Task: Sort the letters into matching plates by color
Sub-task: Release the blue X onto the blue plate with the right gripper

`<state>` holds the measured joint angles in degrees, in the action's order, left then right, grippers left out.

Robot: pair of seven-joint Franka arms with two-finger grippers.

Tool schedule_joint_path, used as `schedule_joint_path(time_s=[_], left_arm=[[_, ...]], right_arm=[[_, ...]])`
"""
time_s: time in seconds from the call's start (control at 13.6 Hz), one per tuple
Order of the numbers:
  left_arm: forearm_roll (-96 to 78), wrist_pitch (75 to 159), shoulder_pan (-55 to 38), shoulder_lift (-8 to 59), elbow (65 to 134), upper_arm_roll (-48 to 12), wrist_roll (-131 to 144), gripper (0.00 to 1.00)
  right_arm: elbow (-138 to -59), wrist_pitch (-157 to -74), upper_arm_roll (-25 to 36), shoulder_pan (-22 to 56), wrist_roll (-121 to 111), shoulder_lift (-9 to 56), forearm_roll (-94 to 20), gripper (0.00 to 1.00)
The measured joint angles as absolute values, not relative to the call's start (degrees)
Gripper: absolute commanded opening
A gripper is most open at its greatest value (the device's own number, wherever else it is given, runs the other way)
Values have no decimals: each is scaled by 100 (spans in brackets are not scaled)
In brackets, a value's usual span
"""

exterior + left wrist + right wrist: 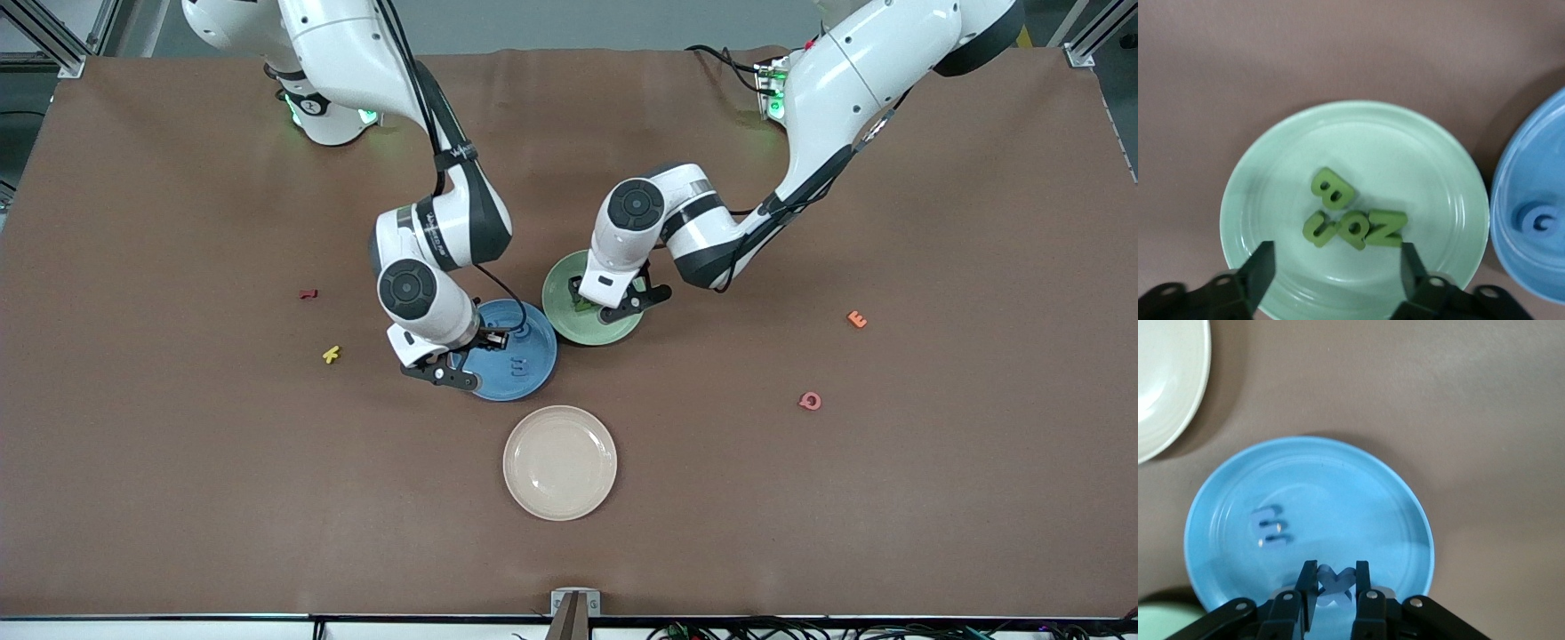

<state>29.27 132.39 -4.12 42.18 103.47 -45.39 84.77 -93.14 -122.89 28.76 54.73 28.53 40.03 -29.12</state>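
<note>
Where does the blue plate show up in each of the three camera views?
Front view: blue plate mid-table, beside the green plate, under the right tool.
Left wrist view: a large part of it at the picture's edge.
Right wrist view: it fills the middle.
Shared landmark: the green plate's rim appears in all three.

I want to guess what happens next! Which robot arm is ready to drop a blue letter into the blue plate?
Probably the right arm. The right gripper is shut on a blue letter over the blue plate. The left gripper is open over the green plate, holding nothing.
</note>
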Motion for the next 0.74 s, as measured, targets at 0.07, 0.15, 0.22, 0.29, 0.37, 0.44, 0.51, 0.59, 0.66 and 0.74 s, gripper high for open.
schedule_joint_path(time_s=[0.07, 0.15, 0.22, 0.29, 0.37, 0.44, 0.51, 0.59, 0.66, 0.74], left_arm=[[2932, 13239, -349, 4202, 10280, -4489, 8471, 100], [2939, 13238, -235, 4167, 10204, -4445, 8408, 100], [2943, 13238, -69, 4097, 10148, -4427, 8257, 100], [2943, 13238, 121, 3989, 10102, -4423, 8059, 100], [2943, 13237, 316, 3853, 10063, -4423, 7861, 100], [2943, 13227, 505, 3704, 10027, -4424, 7715, 100], [2943, 13163, 655, 3563, 9993, -4426, 7632, 100], [2943, 12984, 765, 3431, 9927, -4428, 7572, 100], [2943, 12692, 836, 3321, 9816, -4426, 7500, 100], [2943, 12298, 892, 3238, 9660, -4425, 7391, 100]], right_arm=[[-9280, -12436, 2867, 5471, 2853, 4104, -2916, 16], [-9263, -12532, 2845, 5467, 2857, 4183, -2917, 16], [-9248, -12565, 2835, 5461, 2863, 4234, -2919, 16], [-9244, -12572, 2830, 5448, 2865, 4267, -2921, 16], [-9244, -12580, 2829, 5430, 2866, 4288, -2921, 16], [-9243, -12613, 2827, 5405, 2866, 4313, -2921, 16], [-9243, -12661, 2824, 5379, 2866, 4342, -2922, 16], [-9241, -12693, 2814, 5356, 2866, 4371, -2922, 16], [-9236, -12713, 2805, 5337, 2866, 4402, -2922, 16], [-9216, -12732, 2802, 5311, 2866, 4436, -2924, 16]])
